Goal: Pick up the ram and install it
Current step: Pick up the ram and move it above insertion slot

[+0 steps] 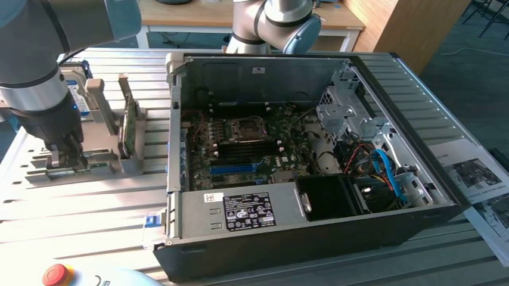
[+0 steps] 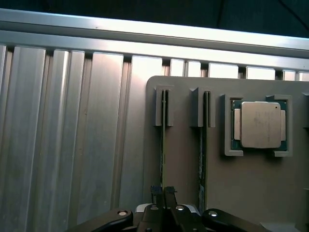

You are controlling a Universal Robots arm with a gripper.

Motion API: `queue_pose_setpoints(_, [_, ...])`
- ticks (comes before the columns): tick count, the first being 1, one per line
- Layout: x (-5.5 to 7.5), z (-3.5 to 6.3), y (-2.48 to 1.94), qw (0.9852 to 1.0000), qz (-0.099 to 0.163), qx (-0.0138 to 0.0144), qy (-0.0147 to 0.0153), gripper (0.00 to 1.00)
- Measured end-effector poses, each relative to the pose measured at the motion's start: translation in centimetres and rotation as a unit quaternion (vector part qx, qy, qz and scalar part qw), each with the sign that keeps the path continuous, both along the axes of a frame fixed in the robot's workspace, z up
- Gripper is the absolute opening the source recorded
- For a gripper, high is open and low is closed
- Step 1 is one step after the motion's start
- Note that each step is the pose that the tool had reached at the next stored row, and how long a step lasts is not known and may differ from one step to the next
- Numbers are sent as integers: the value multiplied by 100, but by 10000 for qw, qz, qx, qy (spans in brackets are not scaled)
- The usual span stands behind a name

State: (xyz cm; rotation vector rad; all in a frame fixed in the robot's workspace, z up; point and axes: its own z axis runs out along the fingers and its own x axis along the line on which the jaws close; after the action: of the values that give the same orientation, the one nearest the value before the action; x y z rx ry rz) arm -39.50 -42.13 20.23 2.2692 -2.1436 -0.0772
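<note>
Now the jaws pinch the ram (image 2: 163, 145) — thin, edge-up — in its slot of the grey holder (image 2: 181, 159).

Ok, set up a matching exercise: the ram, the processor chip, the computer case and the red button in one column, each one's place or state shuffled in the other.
Column one
1. the ram
2. the processor chip
3. the computer case
4. the red button

Column two
a. open, with the motherboard showing
b. lying flat in a square recess of the gray holder
c. in the exterior view's lower left corner
d. standing on edge in a holder slot, between the fingertips of the gripper

Pairs: 1-d, 2-b, 3-a, 4-c
</note>
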Motion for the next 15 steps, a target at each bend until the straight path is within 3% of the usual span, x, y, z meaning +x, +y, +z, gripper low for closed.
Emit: queue_pose_setpoints(15, [0, 155, 0, 10000, -88, 0, 0, 12])
